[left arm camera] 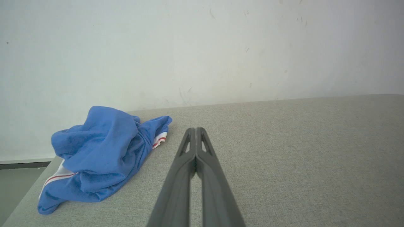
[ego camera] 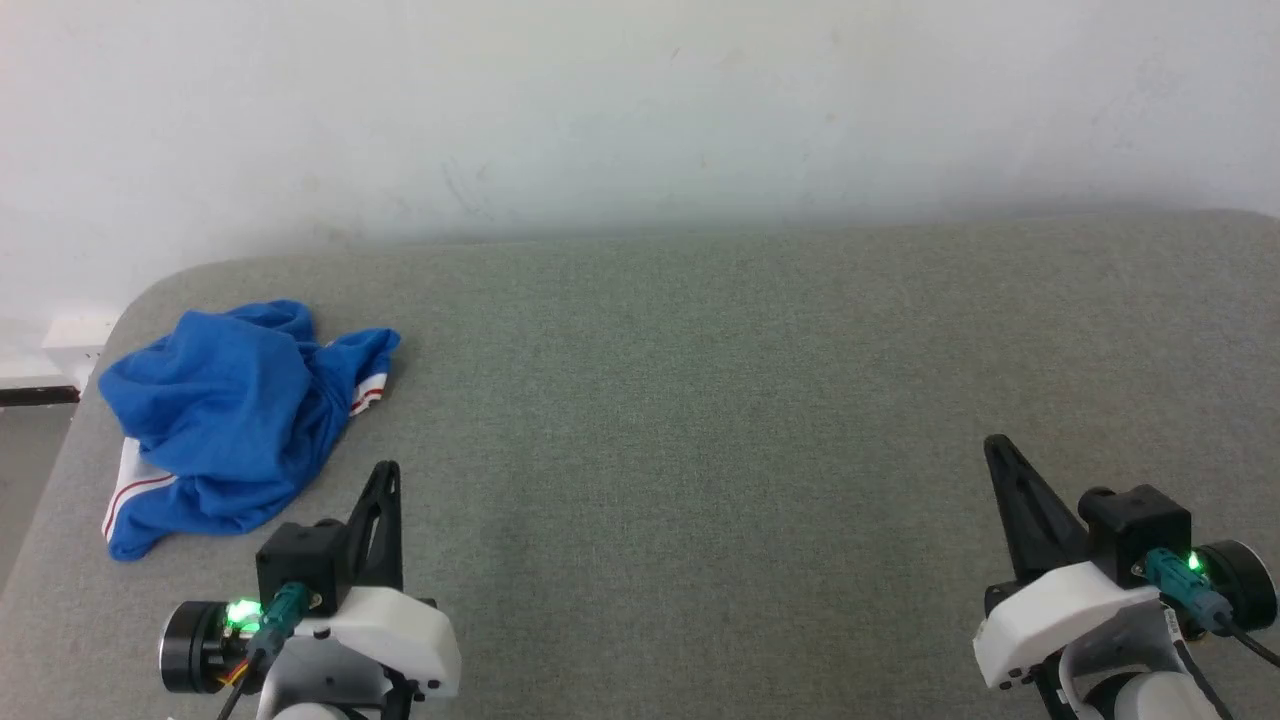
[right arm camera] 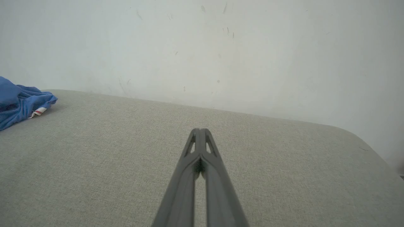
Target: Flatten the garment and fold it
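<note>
My left gripper and right gripper are both pressed shut on nothing, well apart over the grey fabric surface. The garment lies crumpled in a blue heap near the surface's left edge, just beyond my left fingertips, with nothing between. A white wall stands behind. The pale block past the corner is too blurred to name, perhaps skirting.

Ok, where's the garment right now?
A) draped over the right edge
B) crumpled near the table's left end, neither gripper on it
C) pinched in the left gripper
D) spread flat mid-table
B: the garment lies bunched in a heap at the left end of the grey table, clear of the shut left gripper, with the shut right gripper far off.
</note>
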### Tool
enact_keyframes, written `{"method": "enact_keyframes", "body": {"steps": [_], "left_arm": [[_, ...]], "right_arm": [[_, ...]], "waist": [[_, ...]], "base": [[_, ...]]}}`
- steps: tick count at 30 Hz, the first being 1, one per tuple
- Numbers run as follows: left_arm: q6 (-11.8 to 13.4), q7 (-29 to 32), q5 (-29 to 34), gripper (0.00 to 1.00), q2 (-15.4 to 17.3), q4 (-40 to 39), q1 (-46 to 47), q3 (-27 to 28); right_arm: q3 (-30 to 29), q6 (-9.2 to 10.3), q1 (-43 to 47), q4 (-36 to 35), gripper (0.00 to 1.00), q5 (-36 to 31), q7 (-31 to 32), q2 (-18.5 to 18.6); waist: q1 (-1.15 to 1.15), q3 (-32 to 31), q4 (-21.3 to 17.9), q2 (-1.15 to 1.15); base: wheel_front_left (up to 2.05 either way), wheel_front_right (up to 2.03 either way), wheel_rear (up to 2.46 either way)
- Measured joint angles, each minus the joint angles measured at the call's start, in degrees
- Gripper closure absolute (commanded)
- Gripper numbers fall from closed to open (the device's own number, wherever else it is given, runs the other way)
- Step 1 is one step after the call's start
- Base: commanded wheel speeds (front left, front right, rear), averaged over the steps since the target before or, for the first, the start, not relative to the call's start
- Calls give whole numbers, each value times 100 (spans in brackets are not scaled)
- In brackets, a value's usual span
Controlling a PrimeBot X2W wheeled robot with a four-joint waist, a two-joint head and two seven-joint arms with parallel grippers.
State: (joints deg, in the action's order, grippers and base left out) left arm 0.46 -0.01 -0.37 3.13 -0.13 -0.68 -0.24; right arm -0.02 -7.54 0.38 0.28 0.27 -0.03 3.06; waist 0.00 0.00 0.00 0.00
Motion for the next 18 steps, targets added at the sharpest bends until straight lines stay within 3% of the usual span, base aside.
{"method": "enact_keyframes", "body": {"steps": [1, 18], "left_arm": [[0, 0, 0, 0, 0, 0, 0, 0], [3, -110, -3, 0, 3, -37, -14, 0]], "right_arm": [[0, 0, 0, 0, 0, 0, 0, 0], [-121, 0, 2, 33, 0, 133, -110, 4]], "waist": [[0, 0, 0, 0], [0, 6, 6, 0]], "base": [[0, 0, 0], [0, 0, 0]]}}
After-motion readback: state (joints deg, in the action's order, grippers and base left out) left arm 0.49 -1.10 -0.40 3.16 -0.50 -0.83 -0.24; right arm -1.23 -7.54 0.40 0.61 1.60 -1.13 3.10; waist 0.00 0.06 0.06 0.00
